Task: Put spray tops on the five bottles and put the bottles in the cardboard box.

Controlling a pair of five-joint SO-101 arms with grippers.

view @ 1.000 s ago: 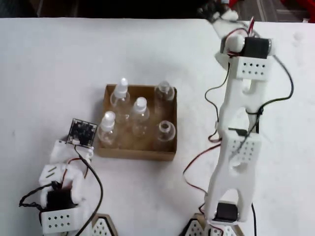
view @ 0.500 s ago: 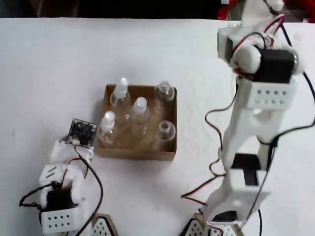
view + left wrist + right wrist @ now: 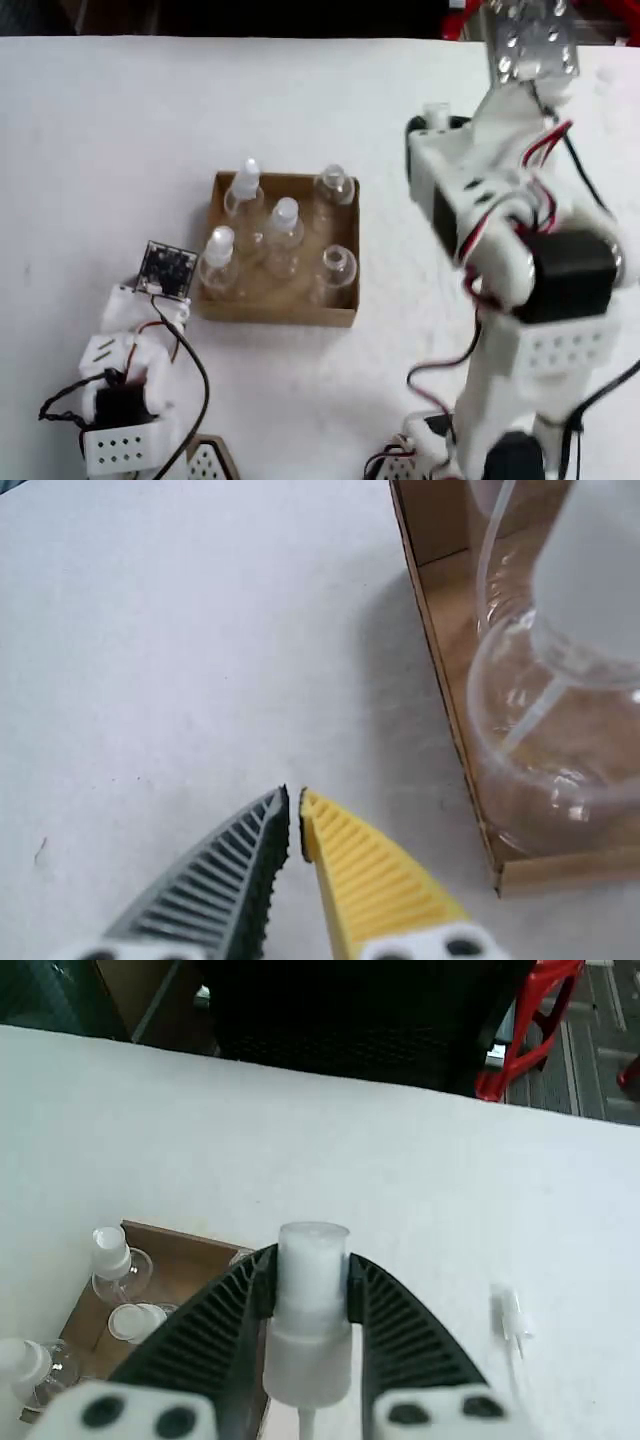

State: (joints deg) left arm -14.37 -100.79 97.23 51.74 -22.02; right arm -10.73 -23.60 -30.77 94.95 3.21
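Right wrist view: clenches spray top (image 3: 312, 1310) upright in right gripper (image 3: 310, 1260), tube downward. Places uncapped bottles (image 3: 338, 265) left of jaws, nearer, in box (image 3: 285, 312). Holds left gripper (image 3: 295, 812) closed, empty.

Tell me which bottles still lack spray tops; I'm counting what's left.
The two on the cardboard box's right side, far bottle and near bottle: open necks, while the other three wear white spray tops.
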